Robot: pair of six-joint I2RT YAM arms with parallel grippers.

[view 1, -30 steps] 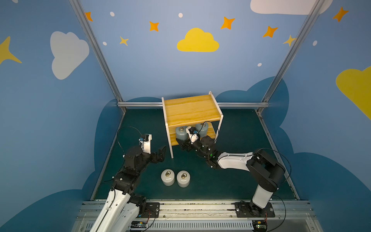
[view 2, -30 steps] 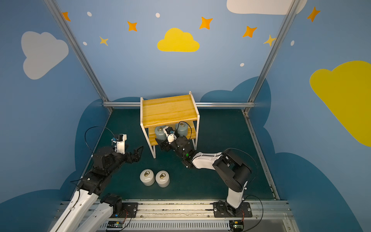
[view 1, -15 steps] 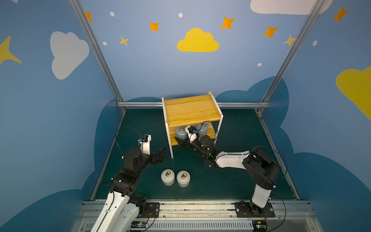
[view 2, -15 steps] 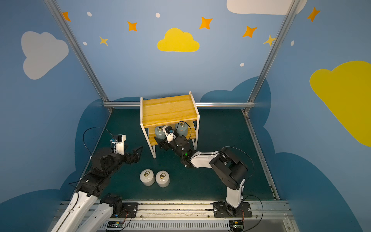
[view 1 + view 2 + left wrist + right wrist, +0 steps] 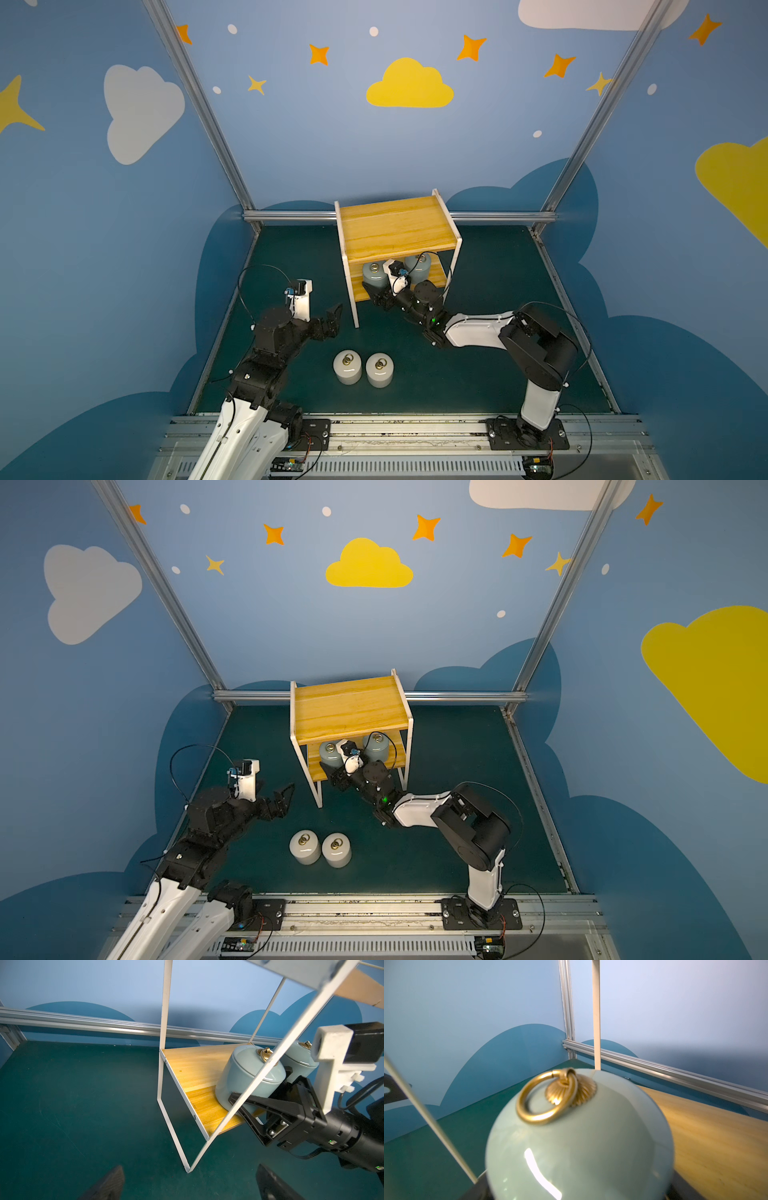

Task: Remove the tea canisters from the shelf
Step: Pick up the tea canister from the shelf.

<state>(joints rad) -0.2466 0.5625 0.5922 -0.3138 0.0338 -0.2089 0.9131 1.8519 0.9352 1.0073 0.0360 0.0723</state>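
Note:
The shelf (image 5: pixel 395 228) (image 5: pixel 349 708) stands at the back of the mat. Two grey-blue tea canisters sit on its lower board, a left one (image 5: pixel 373 275) (image 5: pixel 329 755) and a right one (image 5: pixel 420 266) (image 5: pixel 376 746). My right gripper (image 5: pixel 376 293) (image 5: pixel 332 773) reaches in from the front and is shut on the left one. In the left wrist view its black fingers (image 5: pixel 245 1099) flank that canister (image 5: pixel 239 1076). The right wrist view is filled by the same canister (image 5: pixel 579 1142) and its brass ring. Two white canisters (image 5: pixel 347 368) (image 5: pixel 379 370) stand on the mat. My left gripper (image 5: pixel 332 320) (image 5: pixel 190 1168) hangs open, left of the shelf.
The shelf's thin white front leg (image 5: pixel 176 1142) stands on the mat just ahead of my left gripper. Aluminium rails (image 5: pixel 291 216) and blue walls close in the green mat (image 5: pixel 478 374). My right arm stretches across the mat's right half.
My right gripper's jaws have closed round the left grey-blue canister after reaching a little further under the top board. The left arm has hardly moved.

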